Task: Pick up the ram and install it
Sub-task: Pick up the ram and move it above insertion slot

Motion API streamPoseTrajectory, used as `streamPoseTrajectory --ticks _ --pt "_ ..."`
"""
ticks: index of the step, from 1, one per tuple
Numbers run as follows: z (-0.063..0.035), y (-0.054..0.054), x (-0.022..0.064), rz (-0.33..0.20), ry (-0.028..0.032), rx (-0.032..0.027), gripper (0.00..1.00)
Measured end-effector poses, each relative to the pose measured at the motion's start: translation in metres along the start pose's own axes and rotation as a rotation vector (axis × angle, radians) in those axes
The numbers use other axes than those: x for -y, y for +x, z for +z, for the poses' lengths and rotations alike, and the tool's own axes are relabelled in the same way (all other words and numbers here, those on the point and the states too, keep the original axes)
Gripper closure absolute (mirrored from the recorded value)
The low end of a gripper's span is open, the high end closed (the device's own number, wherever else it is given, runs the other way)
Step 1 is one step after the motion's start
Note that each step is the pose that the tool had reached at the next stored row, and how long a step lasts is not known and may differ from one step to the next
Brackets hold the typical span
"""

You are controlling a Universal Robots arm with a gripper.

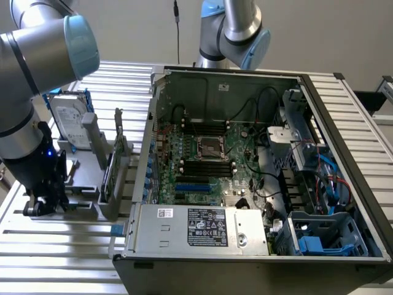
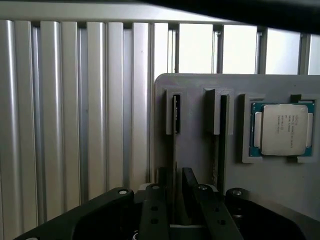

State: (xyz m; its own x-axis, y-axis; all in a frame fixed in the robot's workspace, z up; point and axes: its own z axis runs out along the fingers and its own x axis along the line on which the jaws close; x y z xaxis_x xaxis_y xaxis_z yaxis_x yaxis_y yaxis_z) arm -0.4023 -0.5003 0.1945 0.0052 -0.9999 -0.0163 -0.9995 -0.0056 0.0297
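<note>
While gripper [image 2: 175, 174] straddles ram [image 2: 175, 116], grip cannot be told | grey holder [image 2: 196, 142] on slatted metal table [image 2: 75, 125] | pale wall [image 1: 132, 31] behind

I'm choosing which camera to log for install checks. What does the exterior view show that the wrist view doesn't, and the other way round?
Exterior view: the open computer case with its motherboard, the hard drive in the back of the holder, another robot arm beyond the case.
Wrist view: the processor chip in its recess.
Both: the gripper low at the gray holder, the ram standing on edge in its slot, the slatted table.
</note>
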Motion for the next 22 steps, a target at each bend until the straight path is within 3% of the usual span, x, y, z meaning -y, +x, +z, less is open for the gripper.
streamPoseTrajectory --ticks 2,3,12,22 --pt "0.0000 0.0000 0.0000 0.000 -0.0001 0.0008 0.75" --pt "0.0000 0.0000 0.0000 0.000 0.0000 0.0012 0.82" --pt "0.0000 0.0001 0.0001 0.001 -0.0025 0.0036 0.86" --pt "-0.0029 0.0000 0.0003 0.024 -0.0162 0.0043 0.86"
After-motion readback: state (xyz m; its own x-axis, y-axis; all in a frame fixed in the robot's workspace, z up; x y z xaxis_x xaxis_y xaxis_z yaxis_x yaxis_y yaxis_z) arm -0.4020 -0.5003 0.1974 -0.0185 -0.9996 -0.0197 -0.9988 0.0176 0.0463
